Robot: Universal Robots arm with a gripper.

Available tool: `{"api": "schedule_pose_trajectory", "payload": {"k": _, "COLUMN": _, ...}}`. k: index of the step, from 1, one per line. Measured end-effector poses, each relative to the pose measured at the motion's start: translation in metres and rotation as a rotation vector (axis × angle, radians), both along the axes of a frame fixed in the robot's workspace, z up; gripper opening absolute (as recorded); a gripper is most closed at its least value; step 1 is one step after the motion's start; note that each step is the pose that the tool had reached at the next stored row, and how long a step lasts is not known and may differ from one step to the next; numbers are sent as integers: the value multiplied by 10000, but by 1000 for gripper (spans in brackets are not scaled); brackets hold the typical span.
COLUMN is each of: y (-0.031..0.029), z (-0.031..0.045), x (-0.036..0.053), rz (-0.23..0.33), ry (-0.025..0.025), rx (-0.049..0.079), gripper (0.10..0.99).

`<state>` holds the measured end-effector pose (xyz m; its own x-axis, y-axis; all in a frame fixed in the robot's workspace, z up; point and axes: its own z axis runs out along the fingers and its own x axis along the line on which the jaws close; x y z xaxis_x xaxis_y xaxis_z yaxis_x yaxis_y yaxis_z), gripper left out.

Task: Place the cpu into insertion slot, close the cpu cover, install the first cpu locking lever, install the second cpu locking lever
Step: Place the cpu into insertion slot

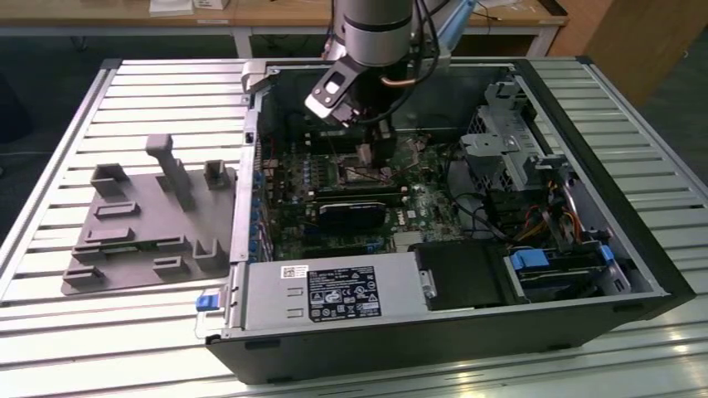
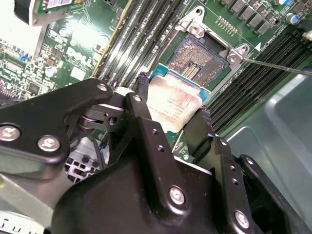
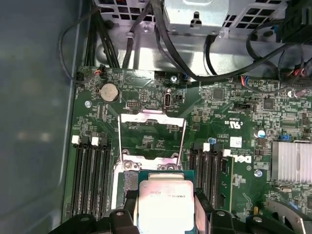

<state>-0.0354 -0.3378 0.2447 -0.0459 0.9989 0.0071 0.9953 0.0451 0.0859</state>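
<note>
My gripper (image 2: 173, 97) is shut on the cpu (image 2: 170, 112), a silver-topped square chip with a green edge, one black finger on each of two opposite sides. The chip hangs tilted just above the insertion slot (image 2: 199, 57), whose dark centre with gold contacts lies uncovered. In the first wrist view the cpu (image 3: 165, 190) covers most of the slot, and the cpu cover (image 3: 151, 119), a thin silver frame, stands swung open beyond it. A thin wire locking lever (image 2: 278, 67) sticks out beside the slot. In the exterior view the gripper (image 1: 366, 154) reaches down into the open computer case.
Long black memory slots (image 3: 90, 175) flank the socket on both sides. A finned heatsink (image 3: 291, 163) and black cables (image 3: 195, 63) lie nearby. The case holds a power supply (image 1: 332, 294) and drive cage (image 1: 509, 124). A grey fixture plate (image 1: 144, 224) lies on the exterior view's left.
</note>
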Motion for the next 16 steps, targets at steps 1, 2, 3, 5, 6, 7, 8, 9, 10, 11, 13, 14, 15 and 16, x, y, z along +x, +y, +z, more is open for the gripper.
{"api": "schedule_pose_trajectory", "payload": {"k": 1, "y": 2, "z": -6, "x": -3, "rz": -64, "ry": -1, "rx": 0, "gripper": 541}}
{"api": "schedule_pose_trajectory", "payload": {"k": 2, "y": 3, "z": -12, "x": -6, "rz": -163, "ry": -1, "rx": 0, "gripper": 541}}
{"api": "schedule_pose_trajectory", "payload": {"k": 3, "y": 4, "z": -17, "x": -9, "rz": -271, "ry": 0, "rx": 0, "gripper": 541}}
{"api": "schedule_pose_trajectory", "payload": {"k": 5, "y": 11, "z": -29, "x": -17, "rz": -414, "ry": 1, "rx": -2, "gripper": 541}}
{"api": "schedule_pose_trajectory", "payload": {"k": 6, "y": 15, "z": -36, "x": -21, "rz": -431, "ry": 0, "rx": -2, "gripper": 541}}
{"api": "schedule_pose_trajectory", "payload": {"k": 7, "y": 19, "z": -42, "x": -25, "rz": -433, "ry": -1, "rx": 0, "gripper": 541}}
{"api": "schedule_pose_trajectory", "payload": {"k": 8, "y": 22, "z": -49, "x": -29, "rz": -433, "ry": -1, "rx": 1, "gripper": 541}}
{"api": "schedule_pose_trajectory", "payload": {"k": 9, "y": 23, "z": -55, "x": -32, "rz": -431, "ry": -2, "rx": 1, "gripper": 541}}
{"api": "schedule_pose_trajectory", "payload": {"k": 10, "y": 25, "z": -61, "x": -34, "rz": -411, "ry": -1, "rx": 0, "gripper": 541}}
{"api": "schedule_pose_trajectory", "payload": {"k": 11, "y": 25, "z": -67, "x": -36, "rz": -367, "ry": 0, "rx": -1, "gripper": 541}}
{"api": "schedule_pose_trajectory", "payload": {"k": 13, "y": 27, "z": -79, "x": -38, "rz": -211, "ry": -1, "rx": 0, "gripper": 541}}
{"api": "schedule_pose_trajectory", "payload": {"k": 14, "y": 27, "z": -84, "x": -40, "rz": -169, "ry": -1, "rx": -1, "gripper": 541}}
{"api": "schedule_pose_trajectory", "payload": {"k": 15, "y": 28, "z": -90, "x": -42, "rz": -162, "ry": 0, "rx": -1, "gripper": 541}}
{"api": "schedule_pose_trajectory", "payload": {"k": 16, "y": 29, "z": -96, "x": -45, "rz": -160, "ry": 0, "rx": -2, "gripper": 541}}
